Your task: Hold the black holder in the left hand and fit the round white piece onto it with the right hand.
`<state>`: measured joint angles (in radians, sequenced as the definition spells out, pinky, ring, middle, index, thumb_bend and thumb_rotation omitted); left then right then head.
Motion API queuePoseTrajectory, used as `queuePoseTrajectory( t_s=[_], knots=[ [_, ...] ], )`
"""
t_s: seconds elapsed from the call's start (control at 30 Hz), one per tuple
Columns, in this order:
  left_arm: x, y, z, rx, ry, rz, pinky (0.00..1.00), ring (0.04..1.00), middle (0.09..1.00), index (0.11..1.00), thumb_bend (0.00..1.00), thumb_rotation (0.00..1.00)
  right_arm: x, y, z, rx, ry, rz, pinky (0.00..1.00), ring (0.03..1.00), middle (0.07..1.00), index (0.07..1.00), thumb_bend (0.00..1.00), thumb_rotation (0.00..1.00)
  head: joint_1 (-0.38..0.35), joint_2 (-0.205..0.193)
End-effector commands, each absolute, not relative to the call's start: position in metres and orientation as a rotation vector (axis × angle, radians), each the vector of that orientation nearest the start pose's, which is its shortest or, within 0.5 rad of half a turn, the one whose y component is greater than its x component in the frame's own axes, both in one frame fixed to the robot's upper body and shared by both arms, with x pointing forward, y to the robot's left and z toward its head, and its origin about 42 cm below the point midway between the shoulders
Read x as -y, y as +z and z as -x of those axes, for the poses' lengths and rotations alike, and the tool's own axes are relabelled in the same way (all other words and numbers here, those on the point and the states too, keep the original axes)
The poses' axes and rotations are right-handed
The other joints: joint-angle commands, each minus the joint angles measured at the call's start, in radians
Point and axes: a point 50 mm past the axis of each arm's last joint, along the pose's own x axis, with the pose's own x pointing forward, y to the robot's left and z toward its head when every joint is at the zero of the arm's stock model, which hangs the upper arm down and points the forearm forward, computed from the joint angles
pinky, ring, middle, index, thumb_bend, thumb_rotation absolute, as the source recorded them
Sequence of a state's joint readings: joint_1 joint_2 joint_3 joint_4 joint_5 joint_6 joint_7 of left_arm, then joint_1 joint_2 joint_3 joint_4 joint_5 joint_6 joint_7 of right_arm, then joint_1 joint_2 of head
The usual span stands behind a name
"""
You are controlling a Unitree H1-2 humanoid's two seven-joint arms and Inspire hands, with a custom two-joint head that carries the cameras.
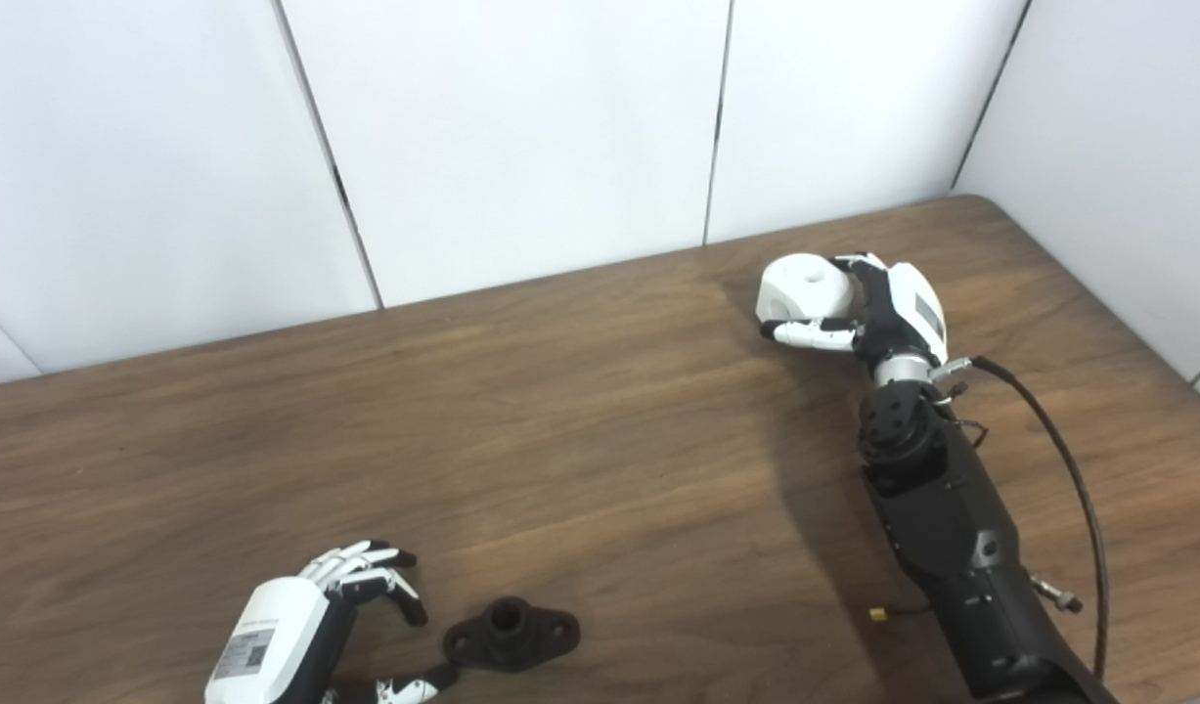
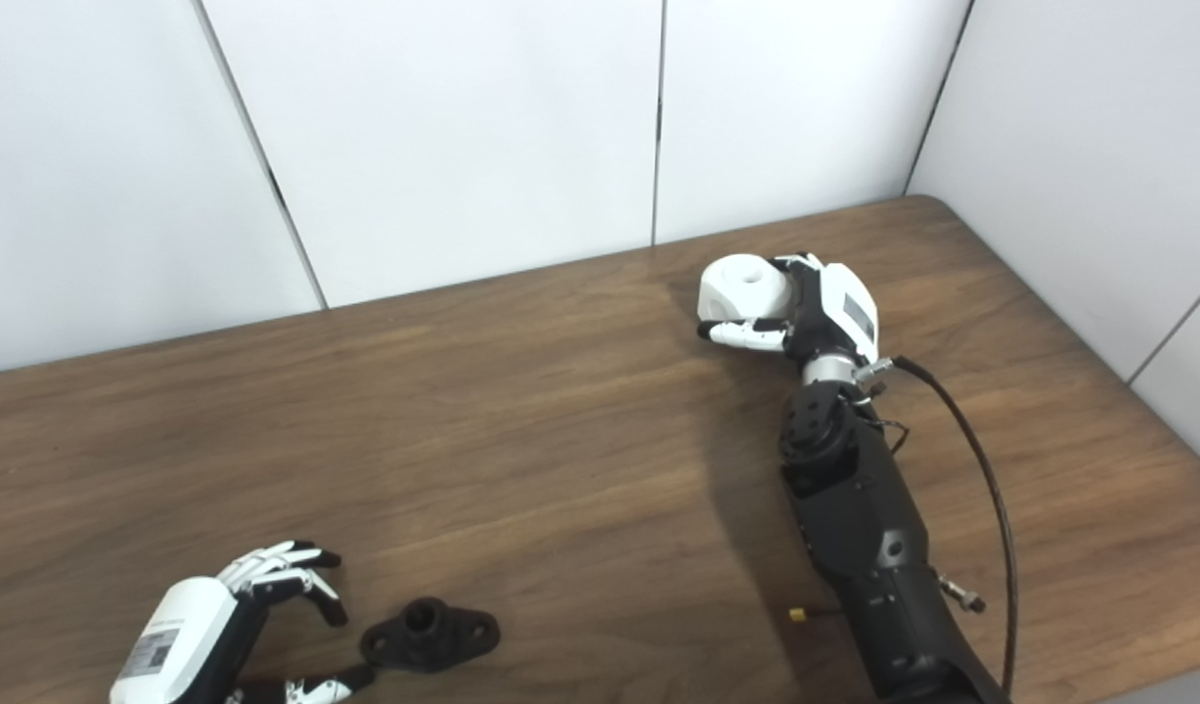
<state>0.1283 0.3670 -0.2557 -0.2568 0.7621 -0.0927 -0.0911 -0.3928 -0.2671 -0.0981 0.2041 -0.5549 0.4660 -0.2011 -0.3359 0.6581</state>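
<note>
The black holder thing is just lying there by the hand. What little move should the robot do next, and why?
Probably the left hand should close around the black flanged holder. Its fingers are spread with the thumb tip at the holder's edge, yet the holder lies flat on the brown wooden table, ungrasped. The right hand already wraps the round white piece far off, so fitting likely waits on this grasp.
</note>
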Motion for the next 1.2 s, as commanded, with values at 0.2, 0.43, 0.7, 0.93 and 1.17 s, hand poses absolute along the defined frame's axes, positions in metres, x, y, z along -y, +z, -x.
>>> queuePoseTrajectory(
  t_s=[0.2, 0.43, 0.7, 0.93, 1.17],
  knots=[
    [-0.2569, 0.1090, -0.2169, 0.065, -0.414, -1.122, 0.84, 0.856, 0.778, 0.487, 0.52, 0.04, 0.3454, 0.2003, -0.4073, -0.088, -0.540, 0.789, 0.83, 0.951, 0.911, 0.692, 0.91, 0.30, -0.001, 0.000],
    [-0.2569, 0.1096, -0.2161, 0.070, -0.415, -1.120, 0.84, 0.856, 0.777, 0.487, 0.52, 0.04, 0.3461, 0.2005, -0.4061, -0.086, -0.544, 0.800, 0.82, 0.935, 0.898, 0.681, 0.90, 0.30, 0.001, 0.004],
    [-0.2565, 0.1098, -0.2158, 0.069, -0.415, -1.116, 0.84, 0.856, 0.777, 0.486, 0.52, 0.04, 0.3441, 0.1987, -0.4065, -0.064, -0.552, 0.799, 0.79, 0.916, 0.873, 0.639, 0.86, 0.28, 0.002, 0.007],
    [-0.2556, 0.1098, -0.2158, 0.068, -0.415, -1.116, 0.84, 0.856, 0.777, 0.486, 0.52, 0.04, 0.3415, 0.1955, -0.4055, -0.038, -0.571, 0.781, 0.80, 0.913, 0.853, 0.495, 0.54, 0.16, 0.002, 0.008],
    [-0.2546, 0.1100, -0.2161, 0.067, -0.416, -1.113, 0.84, 0.859, 0.779, 0.486, 0.52, 0.04, 0.3406, 0.1958, -0.4047, -0.007, -0.598, 0.790, 0.84, 0.899, 0.807, 0.485, 0.52, 0.14, 0.003, 0.009]
  ],
)
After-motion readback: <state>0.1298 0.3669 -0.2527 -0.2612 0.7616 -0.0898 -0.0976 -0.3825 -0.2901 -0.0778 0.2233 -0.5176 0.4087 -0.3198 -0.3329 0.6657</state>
